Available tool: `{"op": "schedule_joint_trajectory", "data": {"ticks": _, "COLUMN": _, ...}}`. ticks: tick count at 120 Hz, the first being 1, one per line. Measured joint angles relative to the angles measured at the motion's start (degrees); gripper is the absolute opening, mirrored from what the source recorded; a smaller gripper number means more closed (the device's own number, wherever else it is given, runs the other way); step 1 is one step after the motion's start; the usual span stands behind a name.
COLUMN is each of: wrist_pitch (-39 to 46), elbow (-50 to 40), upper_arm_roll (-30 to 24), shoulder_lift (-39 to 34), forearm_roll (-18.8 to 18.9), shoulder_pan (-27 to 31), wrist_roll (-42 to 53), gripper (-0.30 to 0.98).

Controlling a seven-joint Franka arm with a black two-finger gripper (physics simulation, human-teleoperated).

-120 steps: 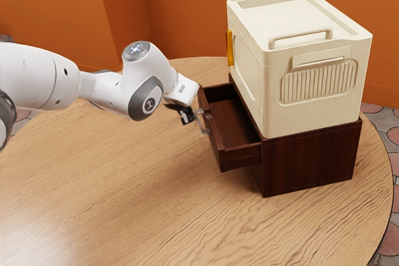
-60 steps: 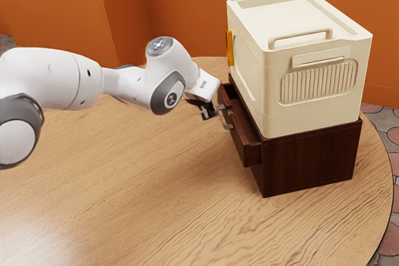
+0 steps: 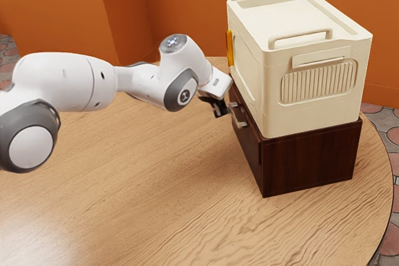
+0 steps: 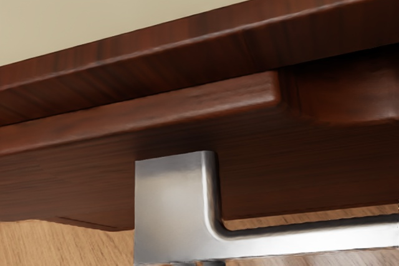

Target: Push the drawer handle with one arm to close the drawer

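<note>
Found one drawer (image 4: 299,166) closed or nearly so, with one gripper (image 3: 223,110) at its handle (image 4: 168,204).
Saw the drawer beneath the top edge of one boxy, dark red-brown wooden cabinet (image 3: 308,160), facing one white arm (image 3: 68,82); its single handle made of smooth, squared metal. Could not tell the jaws spread from pressed together. Noted one cream crate (image 3: 246,70), round-cornered, on the cabinet's top, with two rounded bar grips (image 3: 302,37), one ribbed panel (image 3: 318,81) and one yellow tab (image 3: 230,48). Found the cabinet near the curved edge of one wavy-grained wooden table (image 3: 156,204), toward the exterior view's right.
</note>
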Motion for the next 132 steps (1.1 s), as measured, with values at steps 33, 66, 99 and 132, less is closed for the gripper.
{"op": "schedule_joint_trajectory", "data": {"ticks": 33, "wrist_pitch": 0.44, "elbow": -5.79, "upper_arm_roll": 0.84, "shoulder_lift": -2.03, "forearm_roll": -3.33, "shoulder_pan": -0.26, "wrist_roll": -0.44, "gripper": -0.10}}
{"op": "schedule_joint_trajectory", "data": {"ticks": 66, "wrist_pitch": -9.51, "elbow": -23.58, "upper_arm_roll": 9.82, "shoulder_lift": -34.15, "forearm_roll": -17.82, "shoulder_pan": 2.89, "wrist_roll": -17.04, "gripper": 0.17}}
{"op": "schedule_joint_trajectory", "data": {"ticks": 99, "wrist_pitch": -39.83, "elbow": -13.26, "upper_arm_roll": 10.87, "shoulder_lift": -47.46, "forearm_roll": -1.66, "shoulder_pan": 10.34, "wrist_roll": -48.99, "gripper": 0.54}}
{"op": "schedule_joint_trajectory", "data": {"ticks": 132, "wrist_pitch": -47.89, "elbow": -17.25, "upper_arm_roll": 10.35, "shoulder_lift": -47.64, "forearm_roll": 1.45, "shoulder_pan": 10.13, "wrist_roll": -68.06, "gripper": 0.65}}
